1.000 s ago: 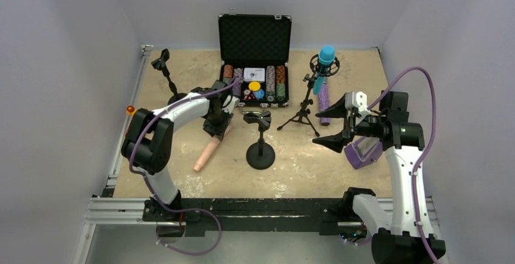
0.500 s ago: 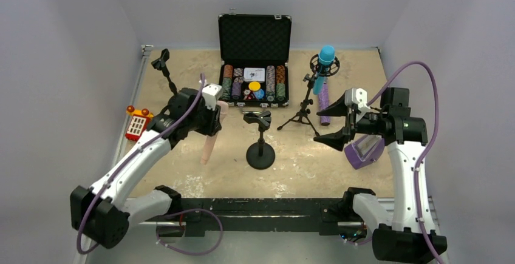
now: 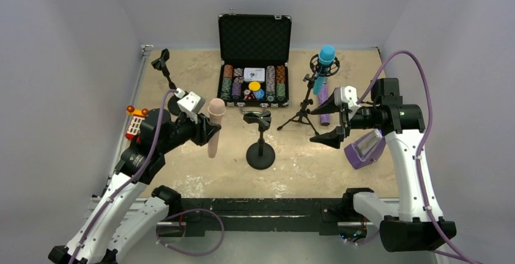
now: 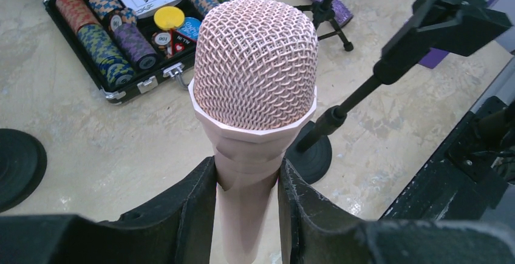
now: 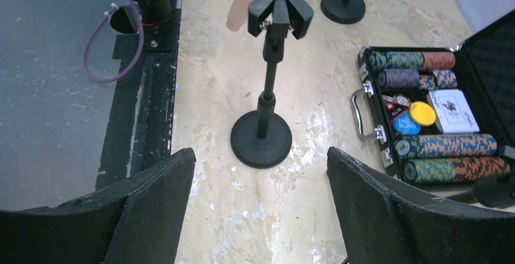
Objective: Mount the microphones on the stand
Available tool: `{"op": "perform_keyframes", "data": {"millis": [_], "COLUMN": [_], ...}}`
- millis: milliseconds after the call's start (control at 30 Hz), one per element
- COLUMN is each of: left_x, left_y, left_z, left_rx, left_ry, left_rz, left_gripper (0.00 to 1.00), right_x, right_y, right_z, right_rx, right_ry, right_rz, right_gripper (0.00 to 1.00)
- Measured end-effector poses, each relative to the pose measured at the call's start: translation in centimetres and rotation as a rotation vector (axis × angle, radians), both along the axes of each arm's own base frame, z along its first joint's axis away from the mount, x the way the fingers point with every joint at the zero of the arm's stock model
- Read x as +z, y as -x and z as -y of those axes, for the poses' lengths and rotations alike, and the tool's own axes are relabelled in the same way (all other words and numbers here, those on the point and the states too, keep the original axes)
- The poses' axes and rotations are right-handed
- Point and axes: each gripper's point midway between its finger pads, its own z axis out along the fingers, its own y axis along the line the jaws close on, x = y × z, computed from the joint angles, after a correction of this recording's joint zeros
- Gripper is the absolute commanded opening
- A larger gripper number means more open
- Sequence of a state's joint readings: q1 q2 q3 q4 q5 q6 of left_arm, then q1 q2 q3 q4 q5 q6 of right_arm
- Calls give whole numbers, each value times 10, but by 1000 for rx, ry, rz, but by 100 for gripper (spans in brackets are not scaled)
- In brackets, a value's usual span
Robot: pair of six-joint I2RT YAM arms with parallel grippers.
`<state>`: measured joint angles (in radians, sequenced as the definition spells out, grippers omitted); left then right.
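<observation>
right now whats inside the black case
Rows of poker chips, a white card deck and a yellow disc sit in the open case. Anything beneath the chips is hidden.

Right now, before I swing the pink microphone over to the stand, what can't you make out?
- Pink microphone handle: left wrist view, lower part hidden between the left gripper fingers and cut by the bottom edge.
- Middle stand clip: right wrist view, top cut by the frame edge, so its opening is unclear.
- Purple microphone: top view, partly behind the right gripper and tripod.
</observation>
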<state>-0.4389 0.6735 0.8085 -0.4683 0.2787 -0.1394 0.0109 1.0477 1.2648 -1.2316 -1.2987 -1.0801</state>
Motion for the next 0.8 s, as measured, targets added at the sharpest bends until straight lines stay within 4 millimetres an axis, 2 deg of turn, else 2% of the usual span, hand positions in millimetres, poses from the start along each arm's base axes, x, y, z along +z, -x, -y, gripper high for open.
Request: {"op": "perform_keyframes", "data": {"millis": [267, 567, 800], "left_x": [16, 24, 27], "left_y": [20, 40, 49], "left_z": [7, 11, 17], "left_rx": [-79, -146, -207], "left_ry": [60, 114, 139], "left_rz": [47, 90, 101], "left_gripper": [0, 0, 0], "right_x": [10, 3, 7], "right_y": [8, 10, 10], "right_z": [-13, -24, -34], "right_rx": [81, 142, 190], "right_ry": [10, 38, 49], "right_rz": [60, 73, 95], "right_gripper": [84, 84, 84]}}
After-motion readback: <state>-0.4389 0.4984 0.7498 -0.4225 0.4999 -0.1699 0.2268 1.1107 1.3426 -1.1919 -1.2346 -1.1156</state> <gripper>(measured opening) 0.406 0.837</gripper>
